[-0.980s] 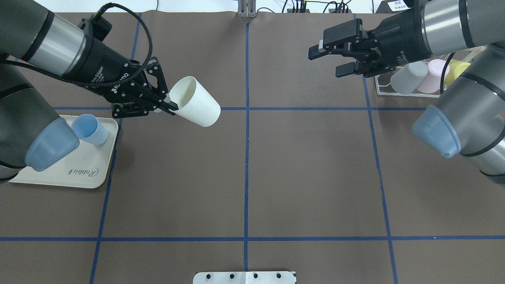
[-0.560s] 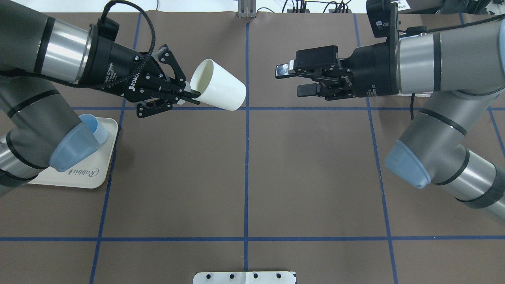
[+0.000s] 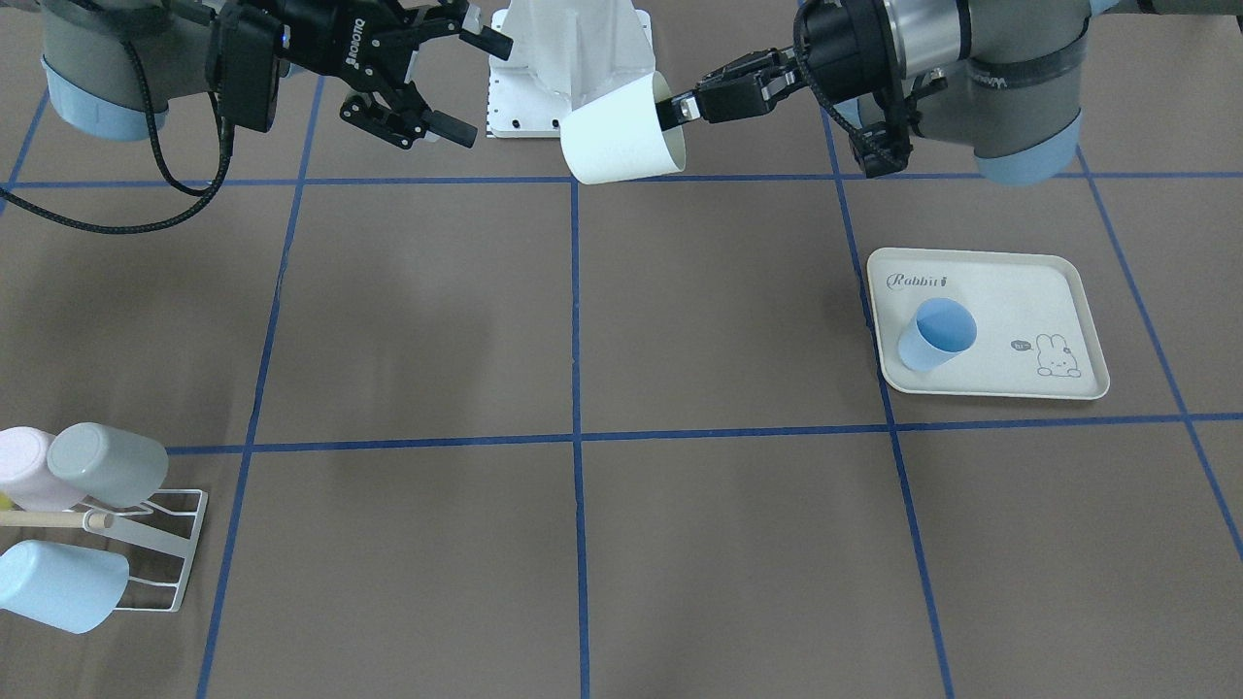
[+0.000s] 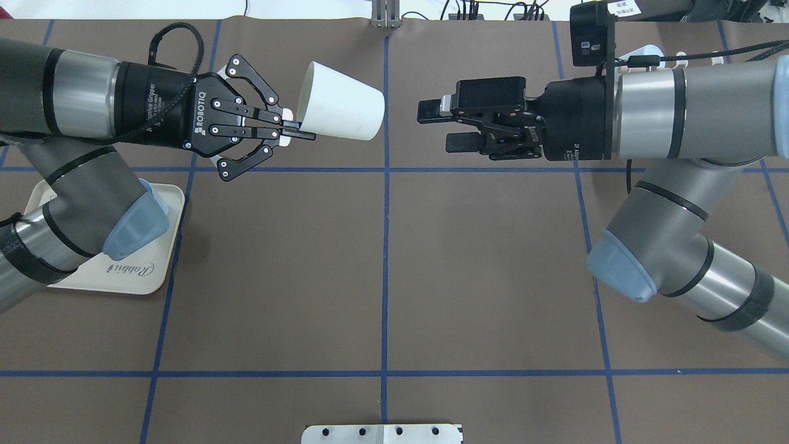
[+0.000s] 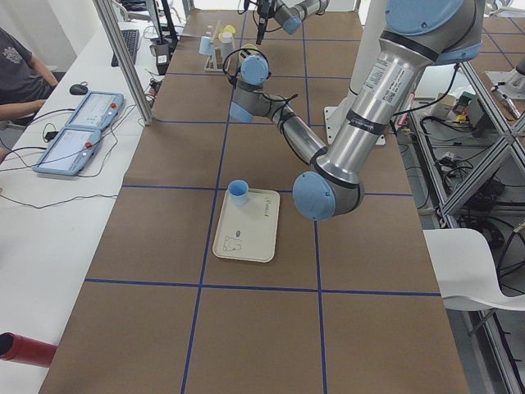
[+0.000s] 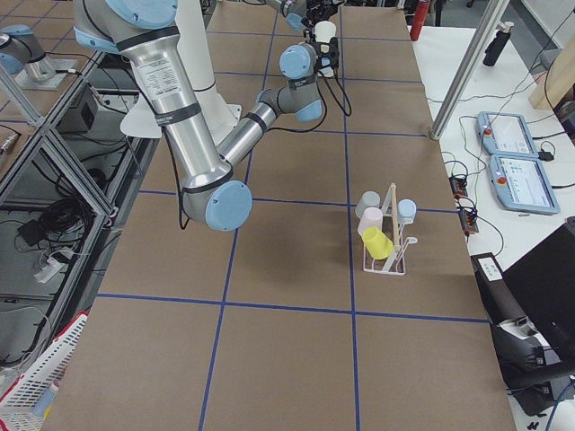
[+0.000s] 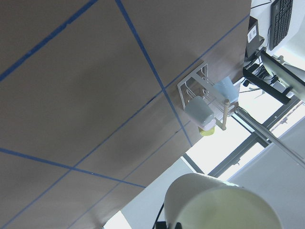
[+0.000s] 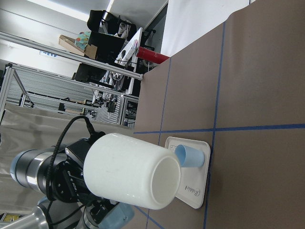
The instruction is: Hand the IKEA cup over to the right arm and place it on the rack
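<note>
Table (image 4: 481, 277): brown, gridded with blue tape. Left arm (image 4: 61, 105) and right arm (image 4: 709, 117) both reach in toward the centre line, wrists level, facing each other.

Tray (image 3: 1029, 291): cream, flat on the table on the left arm's side. One blue cup (image 3: 937, 333) sits on it, upright.

Rack (image 3: 175, 544): on the right arm's side, well apart from both grippers. It carries a grey cup (image 3: 107, 464), a pink cup (image 3: 24, 471), a pale blue cup (image 3: 58, 585) and a yellow cup (image 6: 377, 244).

Cup (image 4: 342, 111): white, in the air, on its side, just on the left arm's side of the centre line. Mouth toward the left gripper (image 4: 302, 131), which pinches the rim. Base toward the right gripper (image 4: 439, 127).

Right gripper: fingers spread wide, nothing between them, near the cup's base but apart from it.
</note>
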{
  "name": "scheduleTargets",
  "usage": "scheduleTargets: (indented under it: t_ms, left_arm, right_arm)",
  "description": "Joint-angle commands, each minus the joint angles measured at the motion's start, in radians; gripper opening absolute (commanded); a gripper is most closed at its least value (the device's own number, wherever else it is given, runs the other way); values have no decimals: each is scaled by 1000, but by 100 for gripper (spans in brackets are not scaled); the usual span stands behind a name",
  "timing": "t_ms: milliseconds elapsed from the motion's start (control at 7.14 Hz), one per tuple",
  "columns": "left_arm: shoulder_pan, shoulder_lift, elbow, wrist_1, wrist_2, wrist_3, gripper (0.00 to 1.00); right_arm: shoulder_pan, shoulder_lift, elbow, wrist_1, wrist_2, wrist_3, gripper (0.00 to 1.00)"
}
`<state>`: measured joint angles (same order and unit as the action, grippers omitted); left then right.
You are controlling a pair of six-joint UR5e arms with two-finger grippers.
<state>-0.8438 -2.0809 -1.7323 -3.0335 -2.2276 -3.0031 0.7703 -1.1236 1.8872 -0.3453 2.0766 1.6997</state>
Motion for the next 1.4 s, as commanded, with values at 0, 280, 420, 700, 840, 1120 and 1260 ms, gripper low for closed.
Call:
scheduleTargets:
  t_ms: [0,280,420,700,840,1120,1260]
  left_arm:
    - [0,2,5,-137,66,-300,0]
    - [0,18,2,-185,66,-411,0]
    - [0,19,-4,-185,68,-422,0]
    - [0,21,-21,-186,68,-473,0]
    - [0,21,-27,-186,68,-483,0]
    - [2,24,-42,-188,68,-503,0]
    - [2,25,-50,-188,68,-514,0]
  right_arm:
    - [-35,7,-40,133,-62,18,94]
    - [-104,10,-97,302,-162,69,93]
    - [-123,33,-115,352,-200,124,93]
    - [-129,108,-175,399,-236,202,94]
    - [-129,135,-198,405,-242,209,94]
    - [-129,166,-212,411,-262,235,94]
    - [-129,173,-230,429,-268,236,94]
